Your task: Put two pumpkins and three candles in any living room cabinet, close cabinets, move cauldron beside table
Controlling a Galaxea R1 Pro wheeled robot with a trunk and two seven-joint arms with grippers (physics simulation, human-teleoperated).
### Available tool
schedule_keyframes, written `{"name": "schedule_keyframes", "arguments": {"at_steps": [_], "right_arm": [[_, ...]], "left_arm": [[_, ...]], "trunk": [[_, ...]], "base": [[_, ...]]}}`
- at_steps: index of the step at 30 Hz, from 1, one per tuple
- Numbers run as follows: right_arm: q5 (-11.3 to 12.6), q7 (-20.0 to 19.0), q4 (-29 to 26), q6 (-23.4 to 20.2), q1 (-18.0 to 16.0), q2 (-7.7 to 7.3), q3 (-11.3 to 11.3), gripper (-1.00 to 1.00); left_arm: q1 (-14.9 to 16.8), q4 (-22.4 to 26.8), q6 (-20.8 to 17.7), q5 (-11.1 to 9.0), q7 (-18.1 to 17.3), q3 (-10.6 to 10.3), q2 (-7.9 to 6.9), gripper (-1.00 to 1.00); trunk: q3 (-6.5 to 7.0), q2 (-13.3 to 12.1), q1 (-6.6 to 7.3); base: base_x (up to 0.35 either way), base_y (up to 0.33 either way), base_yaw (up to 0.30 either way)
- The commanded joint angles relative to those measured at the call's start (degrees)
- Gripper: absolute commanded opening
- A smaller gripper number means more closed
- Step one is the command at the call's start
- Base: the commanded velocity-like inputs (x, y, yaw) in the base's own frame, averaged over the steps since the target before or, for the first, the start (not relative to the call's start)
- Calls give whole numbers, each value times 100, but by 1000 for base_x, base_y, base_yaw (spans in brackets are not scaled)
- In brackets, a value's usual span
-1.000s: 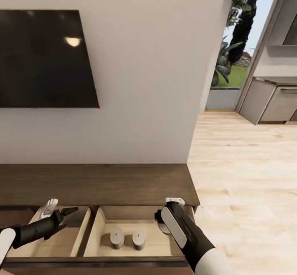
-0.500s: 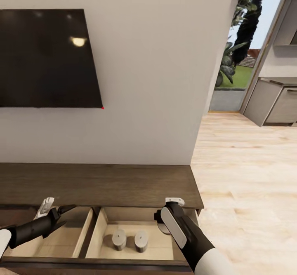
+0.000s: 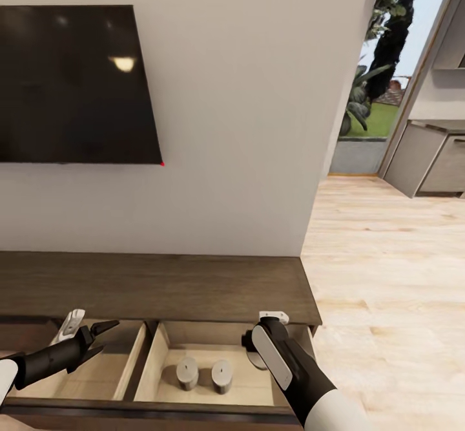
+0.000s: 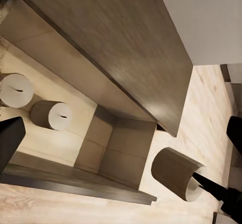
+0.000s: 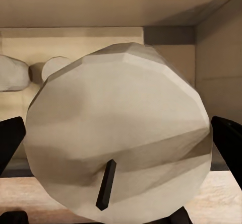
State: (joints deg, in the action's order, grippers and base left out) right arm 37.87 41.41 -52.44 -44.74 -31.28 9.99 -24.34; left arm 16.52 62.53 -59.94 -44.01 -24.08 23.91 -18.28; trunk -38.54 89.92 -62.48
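Two candles [image 3: 187,373] [image 3: 221,376] stand side by side on the open cabinet [image 3: 155,285] drawer's beige floor.

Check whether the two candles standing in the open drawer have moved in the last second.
No. The two candles stand at the same spot beside the drawer divider; the whole view shifted slightly, so the camera moved.

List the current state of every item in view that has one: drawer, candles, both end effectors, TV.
Cabinet drawer: pulled open, pale interior exposed.
Two candles: standing upright side by side in the open drawer, unlit.
Third candle: gripped in the right end effector, over the drawer.
Right end effector: shut on the third candle.
Left end effector: open, empty, above the drawer's left compartment.
TV: off, screen dark.
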Motion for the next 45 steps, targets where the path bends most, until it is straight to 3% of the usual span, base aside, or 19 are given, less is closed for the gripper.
{"name": "schedule_keyframes", "arguments": {"at_steps": [1, 33, 35, 38, 45], "right_arm": [[-7, 1, 26, 7, -1, 0, -1, -100], [41, -3, 128, 143, -4, 0, 8, -100], [44, -106, 132, 136, -23, 0, 16, -100], [45, -631, 163, 128, -102, 0, 24, -100], [37, -881, 184, 137, -123, 0, 26, -100]], "left_arm": [[0, 0, 0, -3, 0, 0, 0, 100], [0, -8, 0, 2, 9, 0, 0, 100], [0, -10, 0, 5, 9, -3, 0, 100], [0, -12, 0, 5, 9, -6, 0, 100], [0, -10, 0, 6, 9, -4, 0, 100]], "trunk": [[-18, 42, -23], [-593, 1325, -725], [-629, 1405, -769], [-683, 1526, -835], [-808, 1806, -989]], "base": [[0, 0, 0], [0, 0, 0], [0, 0, 0], [0, 0, 0], [0, 0, 0]]}}
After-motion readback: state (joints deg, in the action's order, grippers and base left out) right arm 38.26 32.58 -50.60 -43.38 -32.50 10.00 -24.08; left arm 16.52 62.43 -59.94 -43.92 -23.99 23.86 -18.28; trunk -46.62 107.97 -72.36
